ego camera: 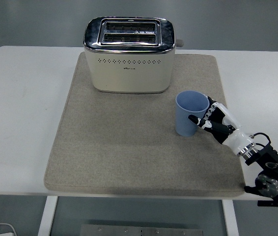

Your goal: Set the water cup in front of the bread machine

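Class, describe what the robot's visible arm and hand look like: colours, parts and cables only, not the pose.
Only the right arm shows. The right hand has black and white segmented fingers, a white wrist section ending in a silver ring, then a black forearm with thin black cable loops and a round metal joint.

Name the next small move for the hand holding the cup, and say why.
Probably carry the cup further left across the mat. The right hand grips its right side, but it stands off the toaster's front right corner, not squarely in front. The mat before the toaster is bare.
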Controlling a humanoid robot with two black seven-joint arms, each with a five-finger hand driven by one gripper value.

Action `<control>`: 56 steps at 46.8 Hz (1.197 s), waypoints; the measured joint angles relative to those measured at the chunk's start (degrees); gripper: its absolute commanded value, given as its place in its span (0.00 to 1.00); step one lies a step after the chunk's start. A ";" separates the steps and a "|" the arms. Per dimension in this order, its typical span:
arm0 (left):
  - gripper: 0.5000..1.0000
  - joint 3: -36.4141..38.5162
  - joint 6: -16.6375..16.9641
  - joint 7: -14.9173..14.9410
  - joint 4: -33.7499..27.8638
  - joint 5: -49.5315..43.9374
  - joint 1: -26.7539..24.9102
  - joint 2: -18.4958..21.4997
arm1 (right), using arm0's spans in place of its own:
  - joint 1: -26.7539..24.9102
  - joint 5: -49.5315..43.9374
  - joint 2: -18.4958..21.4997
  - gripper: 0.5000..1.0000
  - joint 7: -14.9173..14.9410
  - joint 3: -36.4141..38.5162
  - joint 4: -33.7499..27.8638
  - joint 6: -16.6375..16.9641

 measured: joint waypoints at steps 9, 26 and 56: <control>1.00 0.00 -0.03 0.03 0.01 0.00 0.00 0.00 | 2.00 0.04 1.40 0.00 0.00 -0.27 0.01 -0.75; 1.00 0.00 -0.32 0.04 -0.08 -0.01 -0.01 0.00 | 5.89 -0.16 7.38 0.00 0.00 -3.20 -0.18 -4.13; 1.00 0.00 -0.42 0.06 -0.08 0.06 -0.01 0.00 | 10.26 -2.05 17.44 0.00 0.00 -8.39 -6.14 -10.01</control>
